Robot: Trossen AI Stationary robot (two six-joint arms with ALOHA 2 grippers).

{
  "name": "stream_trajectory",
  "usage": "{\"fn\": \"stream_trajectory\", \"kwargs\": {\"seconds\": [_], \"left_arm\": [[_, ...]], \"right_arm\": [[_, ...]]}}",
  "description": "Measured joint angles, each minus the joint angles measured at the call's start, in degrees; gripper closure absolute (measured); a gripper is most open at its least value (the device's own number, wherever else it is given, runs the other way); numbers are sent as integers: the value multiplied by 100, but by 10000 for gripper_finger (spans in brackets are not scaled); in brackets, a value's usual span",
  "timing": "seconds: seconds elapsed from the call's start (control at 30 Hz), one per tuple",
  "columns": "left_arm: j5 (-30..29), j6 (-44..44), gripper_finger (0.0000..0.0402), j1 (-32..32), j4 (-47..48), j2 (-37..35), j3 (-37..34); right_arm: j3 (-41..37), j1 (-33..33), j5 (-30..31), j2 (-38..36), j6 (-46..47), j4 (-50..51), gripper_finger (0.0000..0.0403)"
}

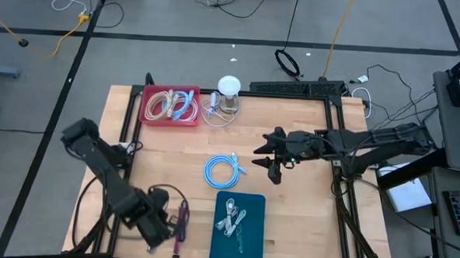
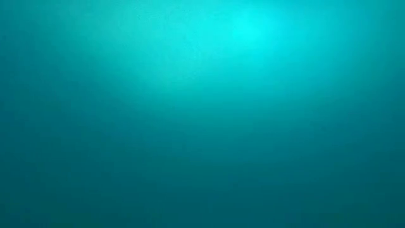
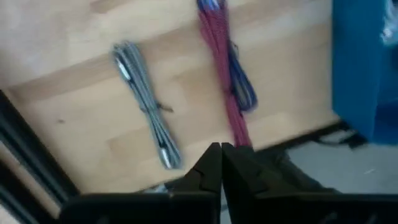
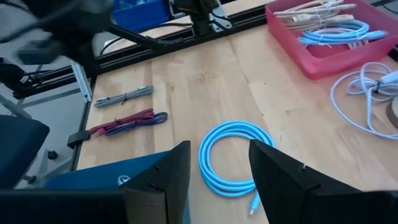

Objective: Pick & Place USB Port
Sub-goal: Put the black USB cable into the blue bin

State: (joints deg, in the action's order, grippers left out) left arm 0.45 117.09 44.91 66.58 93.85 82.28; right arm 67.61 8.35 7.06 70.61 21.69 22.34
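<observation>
Fingers [image 3: 214, 163] pressed together, above red cable [image 3: 219, 56].

The table [image 1: 297, 202] is pale blond wood with a black frame, and a red tray [image 1: 147, 114] at its far left holds cream and light-blue cables. A sky-blue coiled cable [image 1: 223, 172] lies mid-table, with a dark teal mat [image 1: 250, 229] nearer carrying white cables; left of the mat lie a red-and-blue bundle [image 3: 222, 68] and a grey cable [image 3: 145, 102], and the low view is plain teal
</observation>
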Motion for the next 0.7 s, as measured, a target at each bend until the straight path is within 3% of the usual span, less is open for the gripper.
{"fn": "stream_trajectory", "kwargs": {"seconds": [0.13,0.27,0.4,0.53,0.7], "left_arm": [[-68,-300,395,3,151,484,803],[88,-265,357,-42,358,634,906],[790,224,292,83,733,670,706],[1315,772,229,328,467,669,236],[1256,1439,178,603,-408,668,-481]], "right_arm": [[0,-86,-277,9,-156,36,248],[-1,-121,-372,81,-185,50,248],[2,-122,-437,68,-174,2,248],[2,-86,-441,74,-138,22,248],[2,67,-440,72,-118,19,248]]}}
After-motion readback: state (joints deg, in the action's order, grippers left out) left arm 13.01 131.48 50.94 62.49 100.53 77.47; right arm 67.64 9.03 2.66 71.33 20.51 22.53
